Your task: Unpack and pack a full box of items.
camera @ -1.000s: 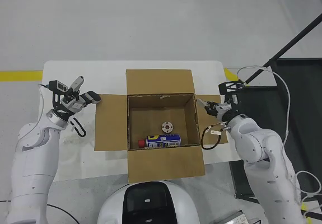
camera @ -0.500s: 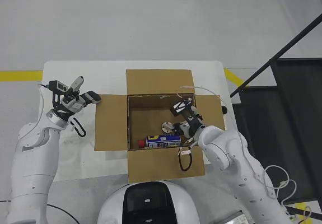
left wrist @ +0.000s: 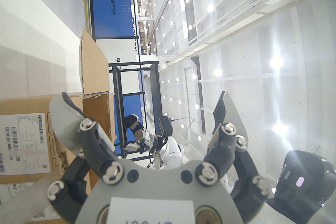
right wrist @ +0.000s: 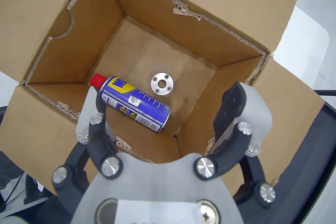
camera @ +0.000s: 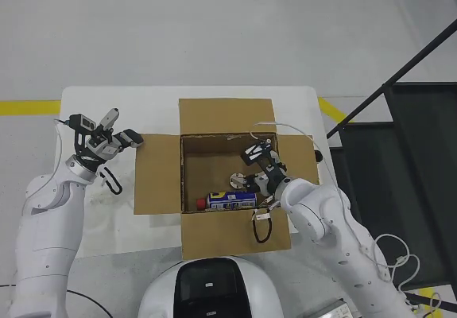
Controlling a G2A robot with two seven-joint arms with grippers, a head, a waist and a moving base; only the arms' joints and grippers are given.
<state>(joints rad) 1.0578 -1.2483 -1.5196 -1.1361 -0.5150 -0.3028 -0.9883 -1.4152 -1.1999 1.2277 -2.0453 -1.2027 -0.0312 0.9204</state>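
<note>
The right gripper [right wrist: 164, 89], fingers apart, hangs over the box [right wrist: 183, 9], which holds a can [right wrist: 134, 104] and a disc [right wrist: 162, 83]. The left gripper [left wrist: 141, 104], also apart, is at the left edge of the desk [camera: 93, 103].

We count one cardboard box [camera: 188, 176] with four flaps [camera: 156, 173]; inside it, one blue spray can [right wrist: 134, 103] with one red cap [right wrist: 97, 79]; one round metal disc [right wrist: 162, 83] with four small holes around one centre hole; one white table [camera: 117, 103].
</note>
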